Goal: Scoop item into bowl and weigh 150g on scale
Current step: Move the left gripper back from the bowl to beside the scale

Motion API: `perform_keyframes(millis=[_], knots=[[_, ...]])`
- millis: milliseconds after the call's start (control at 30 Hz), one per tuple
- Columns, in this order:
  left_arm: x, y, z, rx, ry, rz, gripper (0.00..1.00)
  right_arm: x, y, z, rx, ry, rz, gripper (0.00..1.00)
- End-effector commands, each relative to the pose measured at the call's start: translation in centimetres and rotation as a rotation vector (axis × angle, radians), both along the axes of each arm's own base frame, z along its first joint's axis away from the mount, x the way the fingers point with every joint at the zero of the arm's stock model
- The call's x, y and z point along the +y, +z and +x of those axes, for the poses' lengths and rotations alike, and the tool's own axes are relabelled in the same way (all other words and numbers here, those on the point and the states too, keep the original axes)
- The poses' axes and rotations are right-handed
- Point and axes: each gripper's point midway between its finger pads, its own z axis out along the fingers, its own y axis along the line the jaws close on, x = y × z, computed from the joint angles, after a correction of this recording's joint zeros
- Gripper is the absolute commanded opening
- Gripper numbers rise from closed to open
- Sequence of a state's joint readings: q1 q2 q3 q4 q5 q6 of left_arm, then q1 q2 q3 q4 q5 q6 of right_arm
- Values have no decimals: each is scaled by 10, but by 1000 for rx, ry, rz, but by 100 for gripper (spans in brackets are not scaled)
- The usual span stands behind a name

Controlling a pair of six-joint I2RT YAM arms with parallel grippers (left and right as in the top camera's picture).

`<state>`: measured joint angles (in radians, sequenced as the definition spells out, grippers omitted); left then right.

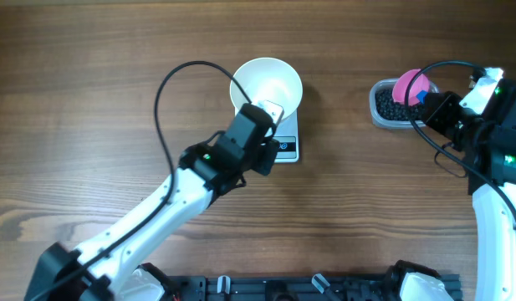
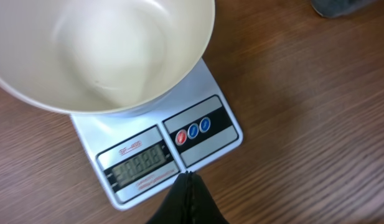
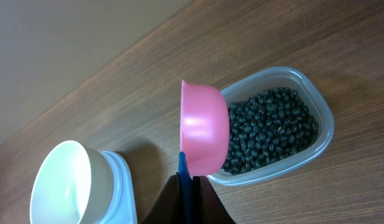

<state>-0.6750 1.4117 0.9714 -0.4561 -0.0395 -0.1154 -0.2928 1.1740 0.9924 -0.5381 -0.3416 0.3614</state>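
The empty white bowl (image 1: pixel 267 85) (image 2: pixel 98 50) (image 3: pixel 61 180) stands on the white scale (image 1: pixel 284 134) (image 2: pixel 154 155) (image 3: pixel 120 186), whose display (image 2: pixel 139 160) is lit. My left gripper (image 1: pixel 273 111) (image 2: pixel 189 177) is shut and empty, its tip at the scale's front edge below the buttons (image 2: pixel 193 132). My right gripper (image 1: pixel 425 99) (image 3: pixel 188 177) is shut on the blue handle of a pink scoop (image 1: pixel 411 85) (image 3: pixel 204 127). The scoop hangs over the near end of a clear tub (image 1: pixel 391 104) (image 3: pixel 316 134). In the tub lies the item, a heap of black beans (image 1: pixel 388 104) (image 3: pixel 269 127).
Brown wooden table (image 1: pixel 90 100) all around. A black cable (image 1: pixel 170 84) loops from my left arm beside the bowl. A grey object (image 2: pixel 341 6) shows at the top right of the left wrist view.
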Motion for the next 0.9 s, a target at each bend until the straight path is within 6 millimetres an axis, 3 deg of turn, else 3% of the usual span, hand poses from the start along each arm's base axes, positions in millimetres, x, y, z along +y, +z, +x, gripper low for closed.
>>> perform_keyframes(millis=[0, 133, 233, 367, 733, 867], knots=[[19, 19, -3, -35, -33, 9, 4, -4, 10, 4, -22, -15, -12, 4], [35, 28, -12, -16, -110, -3, 4, -4, 10, 4, -22, -15, -12, 4], [49, 34, -8, -36, -92, 5, 4, -4, 10, 4, -22, -15, -12, 4], [50, 39, -11, -42, -148, -15, 4, -4, 10, 4, -22, -15, -12, 4], [91, 30, 5, -58, -120, 97, 4, -4, 10, 4, -22, -16, -12, 4], [92, 29, 4, -59, -193, 72, 4, -5, 10, 4, -21, -16, -12, 4]])
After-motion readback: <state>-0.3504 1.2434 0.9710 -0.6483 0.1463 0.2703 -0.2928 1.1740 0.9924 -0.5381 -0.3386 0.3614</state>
